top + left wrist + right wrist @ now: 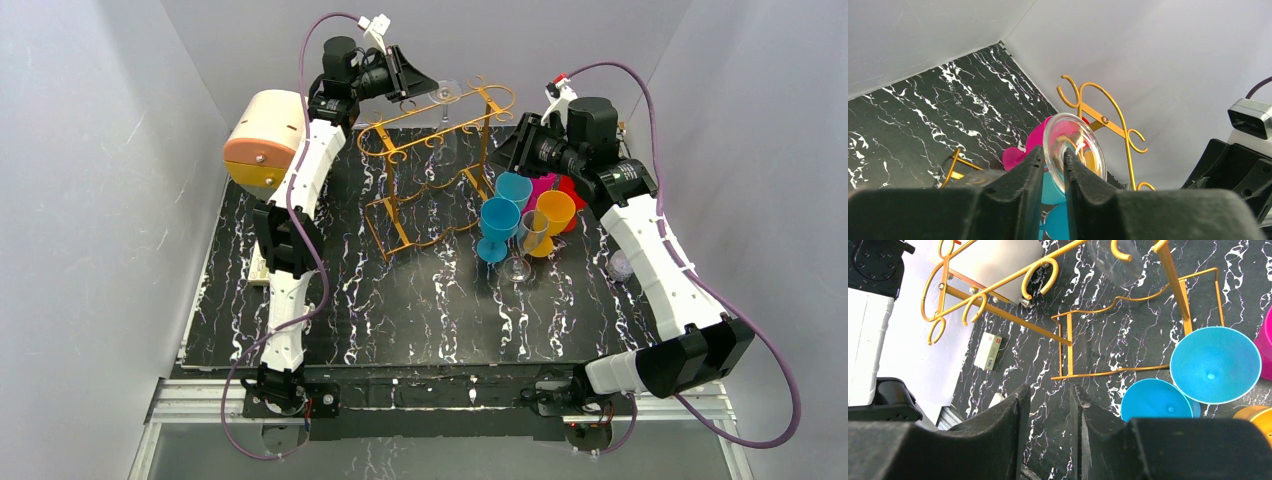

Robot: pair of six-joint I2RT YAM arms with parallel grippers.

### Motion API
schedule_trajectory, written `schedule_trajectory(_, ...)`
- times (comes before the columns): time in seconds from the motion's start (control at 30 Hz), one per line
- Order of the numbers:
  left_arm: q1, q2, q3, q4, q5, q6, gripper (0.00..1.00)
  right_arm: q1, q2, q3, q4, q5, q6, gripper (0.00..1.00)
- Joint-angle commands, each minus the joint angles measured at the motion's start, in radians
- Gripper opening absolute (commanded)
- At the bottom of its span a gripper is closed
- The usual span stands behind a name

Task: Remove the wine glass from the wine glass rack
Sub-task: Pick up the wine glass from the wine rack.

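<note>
Left pincer (1053,155) brackets the foot of the wine glass (1078,145) at the top of the rack (1098,116); clamped or loose cannot be told. The right wrist view shows its bowl hanging under the rail. Right pincer (1049,390) stands apart, empty.

Left arm (308,165) and right arm (652,252) look alike: white shells on the long links, black blocks at the joints; black bases (283,386) sit on a silver rail (200,402); a purple cable (312,45) loops off each wrist and trails down to the base; a small white camera (378,26) is on each wrist, the right one with a red spot; left gripper (1053,159) and right gripper (1047,392) are matte black; fingers (1003,435) are thick, wedge-shaped and grainy.
</note>
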Motion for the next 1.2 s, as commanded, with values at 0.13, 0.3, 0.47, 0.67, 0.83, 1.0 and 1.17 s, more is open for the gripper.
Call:
schedule_trajectory(0.13,-0.001,0.019,0.036,-0.036,0.042,0.013,0.0,0.0,-0.033,0.011,0.047,0.0,-0.003,0.43)
schedule_trajectory(0.3,0.001,-0.016,0.008,-0.023,-0.022,0.016,0.0,0.001,-0.014,0.019,0.049,0.01,0.008,0.43)
schedule_trajectory(0.47,0.005,-0.046,-0.006,-0.028,-0.075,0.02,0.0,-0.001,0.03,0.061,0.049,-0.001,0.026,0.43)
schedule_trajectory(0.67,0.007,-0.075,-0.006,-0.034,-0.112,0.022,0.0,0.0,0.066,0.104,0.067,-0.026,0.072,0.43)
schedule_trajectory(0.83,0.015,-0.096,-0.02,0.059,-0.109,-0.057,0.0,0.0,0.07,0.11,0.096,-0.069,0.106,0.43)
schedule_trajectory(1.0,0.032,-0.109,-0.022,0.047,-0.138,-0.06,0.0,0.0,0.065,0.1,0.15,-0.112,0.141,0.43)
schedule_trajectory(1.17,0.04,-0.144,-0.075,0.128,-0.169,-0.103,0.0,0.0,0.076,0.101,0.186,-0.131,0.174,0.42)
